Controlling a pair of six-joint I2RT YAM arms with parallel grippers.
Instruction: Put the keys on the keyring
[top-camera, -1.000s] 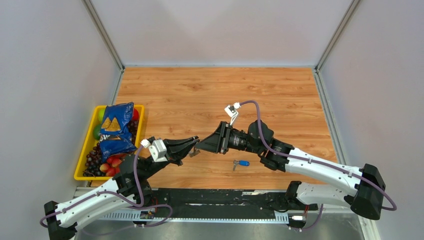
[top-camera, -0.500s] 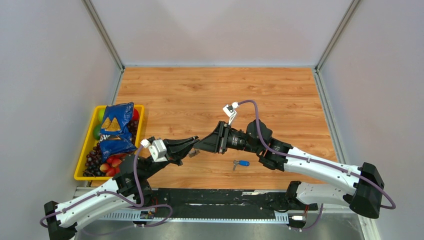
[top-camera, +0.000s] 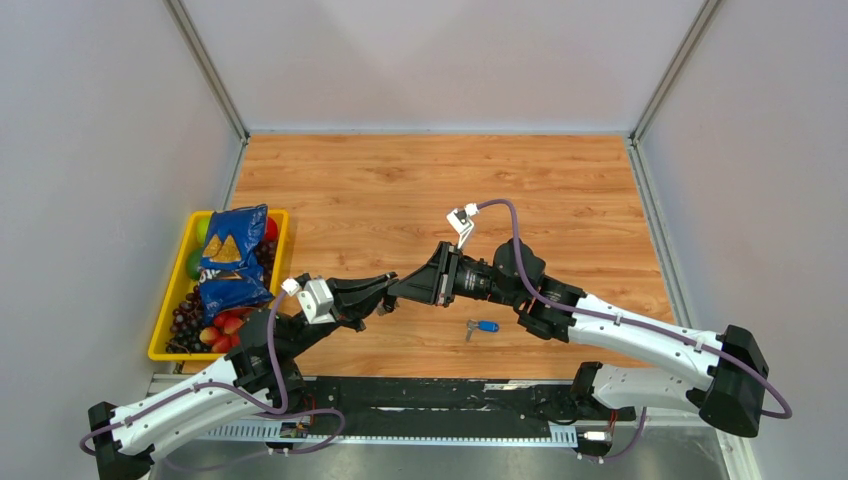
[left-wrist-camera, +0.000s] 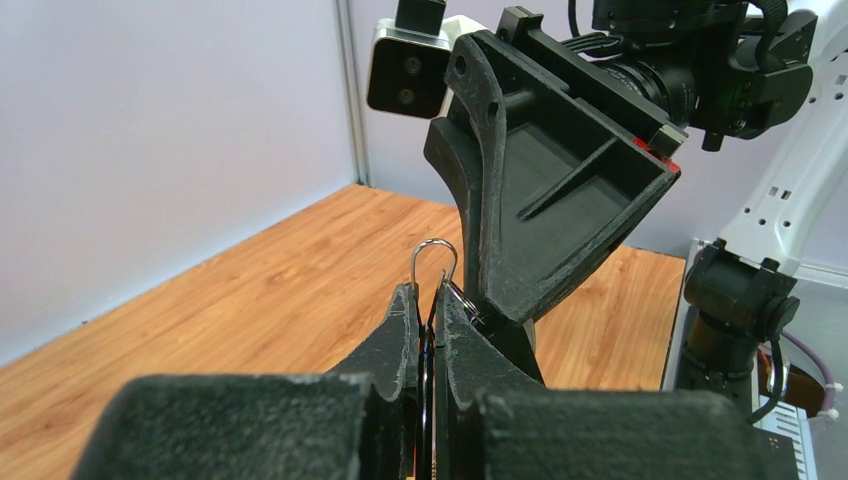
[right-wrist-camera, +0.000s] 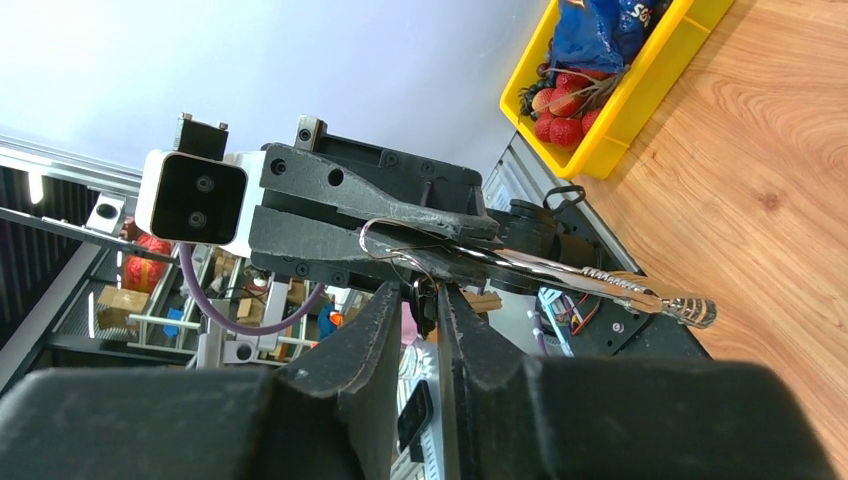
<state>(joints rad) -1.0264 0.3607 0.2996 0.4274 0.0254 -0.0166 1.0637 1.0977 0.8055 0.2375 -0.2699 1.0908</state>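
Observation:
My left gripper is shut on the keyring, and a thin wire loop sticks out above its fingertips. My right gripper meets it tip to tip over the near middle of the table. Its jaws stand narrow, with a black-headed key pinched between the tips, right against the ring wire. The right fingers fill the left wrist view just behind the loop. A blue-headed key lies on the wood below the right arm. Whether the black key is threaded on the ring is hidden.
A yellow bin holding a blue chips bag and fruit stands at the left table edge. Grey walls close in the table on three sides. A silver rod with a coiled end shows beside the left arm in the right wrist view.
My right gripper has shifted slightly left toward the left gripper and its jaws have narrowed onto the black-headed key. The left gripper and the blue-headed key have not moved.

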